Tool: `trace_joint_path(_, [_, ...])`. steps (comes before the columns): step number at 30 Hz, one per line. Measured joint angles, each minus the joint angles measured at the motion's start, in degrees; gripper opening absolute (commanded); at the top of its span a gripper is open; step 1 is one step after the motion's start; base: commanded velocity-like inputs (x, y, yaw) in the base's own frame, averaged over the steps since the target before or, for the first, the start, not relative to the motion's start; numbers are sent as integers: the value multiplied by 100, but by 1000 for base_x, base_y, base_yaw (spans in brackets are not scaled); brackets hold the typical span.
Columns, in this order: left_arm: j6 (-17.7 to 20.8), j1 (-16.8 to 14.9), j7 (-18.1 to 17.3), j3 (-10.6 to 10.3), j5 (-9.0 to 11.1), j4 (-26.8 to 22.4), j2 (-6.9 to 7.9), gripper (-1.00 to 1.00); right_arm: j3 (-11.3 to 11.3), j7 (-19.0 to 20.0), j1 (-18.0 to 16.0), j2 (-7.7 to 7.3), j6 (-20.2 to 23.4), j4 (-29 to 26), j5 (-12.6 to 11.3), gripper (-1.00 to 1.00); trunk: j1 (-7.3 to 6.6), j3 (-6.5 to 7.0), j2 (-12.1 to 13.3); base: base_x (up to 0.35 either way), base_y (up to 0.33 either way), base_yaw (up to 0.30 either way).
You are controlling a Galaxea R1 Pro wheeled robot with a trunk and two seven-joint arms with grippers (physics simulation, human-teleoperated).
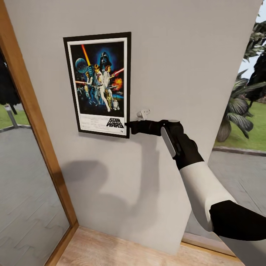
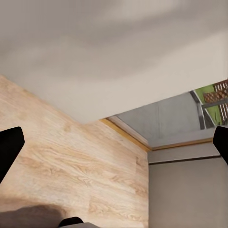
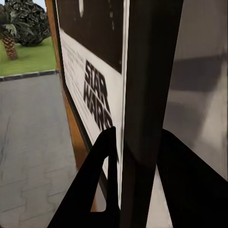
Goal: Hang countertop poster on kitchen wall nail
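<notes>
A: Where is the poster (image 1: 99, 84) at this moment?

B: It is just in front of the pale grey wall (image 1: 192, 66), upright, beside the wooden window frame (image 1: 35, 118). The right end effector (image 1: 128, 128) grips it at the lower corner nearest the arm. In the right wrist view the black frame of the poster (image 3: 142, 95) stands between the two fingers (image 3: 95, 180), one on the printed side and one on the wall side, so the end effector is closed on the poster.

A: And the left end effector?

B: In the left wrist view its two dark fingertips (image 2: 9, 149) are far apart with nothing between them, so it is open. It looks toward the wooden floor (image 2: 71, 161) and the foot of the wall.

A: So how much of the task is done?

B: The picking up is done, I think, and the poster is already at the wall. I cannot see a nail; if there is one, the poster hides it. So I cannot tell if the poster hangs by itself. What is left, in my judgement, is to release the grip and see that it holds.
</notes>
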Motion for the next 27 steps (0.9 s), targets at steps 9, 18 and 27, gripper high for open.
trace_joint_path(9, [0, 0, -1, 0, 0, 0, 0, 100, -9, 0, 0, -1, -2, -6, 2, -100, 1, 0, 1, 91, -76, 0])
trace_joint_path(18, [4, 0, -1, 0, -2, 0, 0, 100, -10, 0, 0, -1, -4, -9, 1, -100, 1, 0, 1, 15, -4, 0])
trace_joint_path(27, [9, -1, -2, 0, -1, -1, 0, 100, 166, -2, 5, -177, -237, 110, -76, -100, 6, -1, 11, 52, 0, 0])
